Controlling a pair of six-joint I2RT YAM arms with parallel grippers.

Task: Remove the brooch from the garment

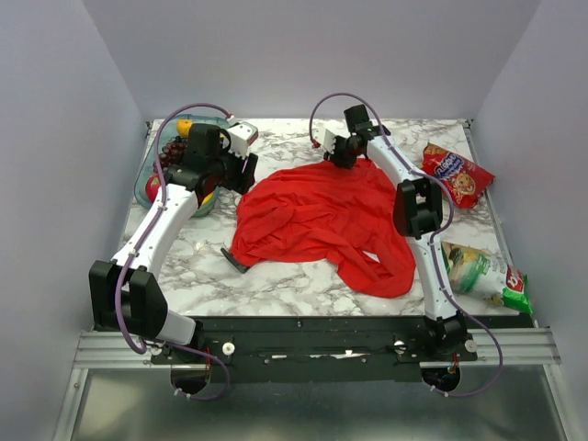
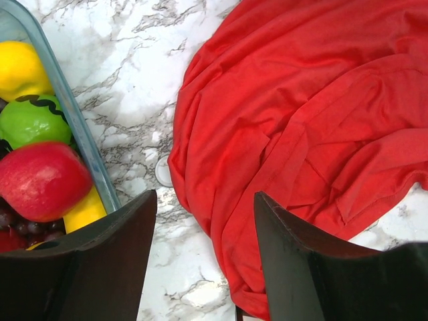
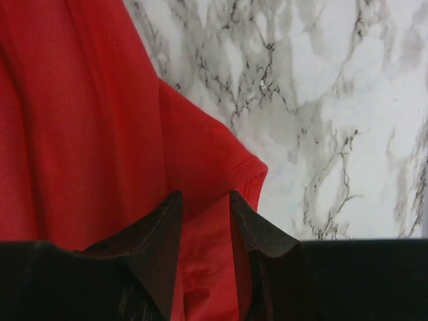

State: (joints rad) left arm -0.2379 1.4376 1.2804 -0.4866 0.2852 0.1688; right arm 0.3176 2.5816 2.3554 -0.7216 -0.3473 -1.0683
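Brooch (image 2: 163, 171) lies on the tabletop (image 2: 134, 73) touching the shirt (image 2: 301, 134); left jaws gape empty, right jaws are closing over the shirt's edge.

Bright even light, soft shadows, sharp focus (near fingers slightly blurred)

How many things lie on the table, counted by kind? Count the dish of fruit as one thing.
Red T-shirt: 1
Snack bags: 2, one red, one green and white
Dish of fruit: 1
Whitish brooch: 1
Small black object at the shirt's edge: 1
Total: 6
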